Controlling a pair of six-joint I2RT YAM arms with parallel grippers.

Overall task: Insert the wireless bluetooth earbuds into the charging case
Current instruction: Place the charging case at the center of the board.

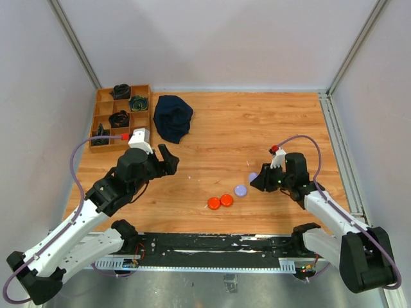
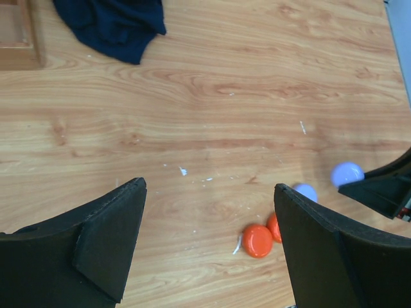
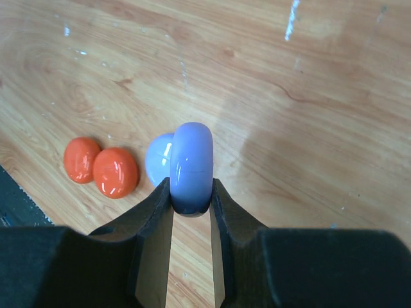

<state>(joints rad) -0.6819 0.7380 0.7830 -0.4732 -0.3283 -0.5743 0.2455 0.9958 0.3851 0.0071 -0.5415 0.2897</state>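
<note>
Pinching a lavender disc [image 3: 191,160] on its edge, the right gripper [image 3: 191,186] sits low over the right part of the wooden counter [image 1: 257,128]. Its jaws are drawn narrow, pressing on the disc's two flat faces. The disc stands upright between them, and a fine seam runs around its rim. Whether its lower edge touches the wood cannot be told.

A second lavender disc [image 3: 159,159] lies flat on the counter just to the left of the held one. Further left and a little nearer are two orange discs [image 1: 220,202], which lie touching each other. In the overhead view these three form a short row near the middle of the near half of the counter.

The earbuds themselves are too small to pick out in any view. Only these rounded discs and a few pale specks show on the wood beyond the tray and the cloth.

The left gripper [image 1: 170,160] hangs above the left half of the counter, well apart from the discs. Its jaws are spread wide with nothing between them, and its wrist view shows wood and the orange discs below the gap.

At the far left a wooden tray [image 1: 103,92] with compartments holds dark coiled items. A crumpled dark blue cloth [image 1: 173,119] lies just to the right of the tray.
</note>
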